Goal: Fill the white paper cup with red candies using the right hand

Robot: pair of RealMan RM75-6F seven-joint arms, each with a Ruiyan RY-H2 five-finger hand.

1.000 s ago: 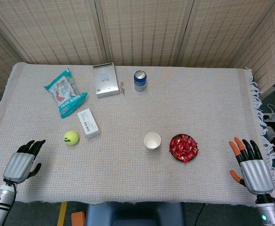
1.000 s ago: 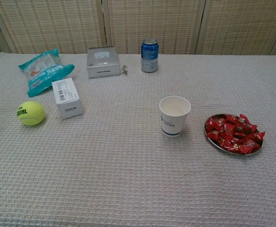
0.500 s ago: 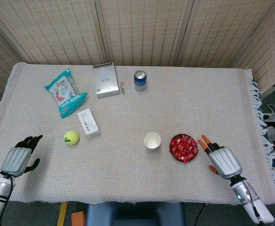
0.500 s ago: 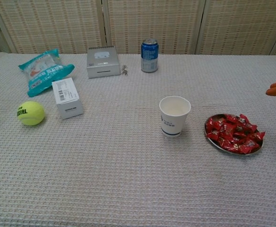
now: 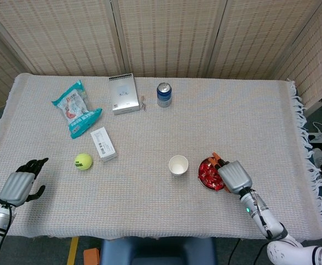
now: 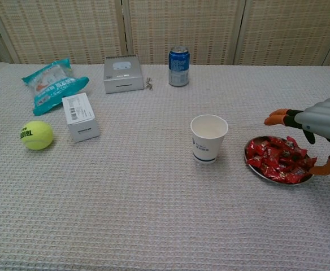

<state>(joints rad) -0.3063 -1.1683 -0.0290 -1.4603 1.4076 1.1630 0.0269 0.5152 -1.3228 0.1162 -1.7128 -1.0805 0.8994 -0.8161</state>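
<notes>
**Mia:** Woven screens stand behind a table [image 5: 249, 110] with a pale bumpy cloth on it. Where is the robot's right hand [image 5: 234, 175]?

**Ben:** It hangs right over the small dish [image 6: 254, 168] of red candies [image 6: 278, 158]. Its fingers [image 6: 277, 116] have orange tips. They are spread apart and reach out above the pile. It holds nothing.

**Mia:** Is it touching the candies?

**Ben:** The chest view shows the fingers up above them and the thumb down near the dish's right edge. Whether the thumb touches is hard to tell.

**Mia:** Where is the white paper cup [image 5: 178, 165]?

**Ben:** It stands upright just beside the dish, on the dish's left. It does not touch the dish. It looks empty from above.

**Mia:** And the left hand [image 5: 21, 182]?

**Ben:** It is at the near left corner of the table, well apart from everything. Its dark fingers are loosely open, and it holds nothing.

**Mia:** What else is on the table?

**Ben:** A yellow tennis ball [image 5: 83, 161] lies near a little white box [image 5: 103, 143]. Behind them lies a blue snack bag [image 5: 76, 108]. A grey box [image 5: 124, 93] and a blue can [image 5: 164, 94] sit at the far side.
</notes>
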